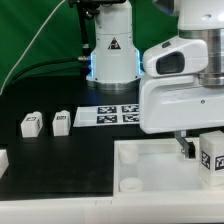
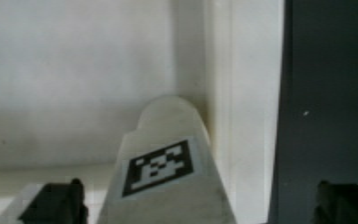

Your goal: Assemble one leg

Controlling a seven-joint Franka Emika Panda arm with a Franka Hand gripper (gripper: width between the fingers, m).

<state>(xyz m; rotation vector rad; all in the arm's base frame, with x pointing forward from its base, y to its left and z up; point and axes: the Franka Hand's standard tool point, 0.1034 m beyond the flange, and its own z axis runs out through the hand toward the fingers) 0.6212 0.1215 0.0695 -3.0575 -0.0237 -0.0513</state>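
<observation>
Closing on the leg (image 2: 160, 160) is where things can slip, because the fingers (image 2: 55, 201) are spread wide. There is a clear gap on each side of the leg, and it sits nearer one finger than the other. The leg stands between the fingers on the white panel (image 2: 69, 90), right against its raised rim, with its tag showing in both views. The exterior view puts it just beside the dark fingertip at the panel's corner. If the fingers shut off-centre, I judge that the nearer one meets the leg first and pushes or twists it, so it ends up pinched crooked or tipped against the rim. The rim is a second risk: a finger catching on it could jam, or shove the panel across the desk (image 2: 327, 100) and spoil the line-up with the corner socket. Whether the leg is seated in a socket or merely resting there cannot be told. A spare leg (image 1: 30, 123) and a second spare leg (image 1: 61, 121) lie well apart from the fingers, on the far side of the marker board (image 1: 112, 115), out of harm's way.
</observation>
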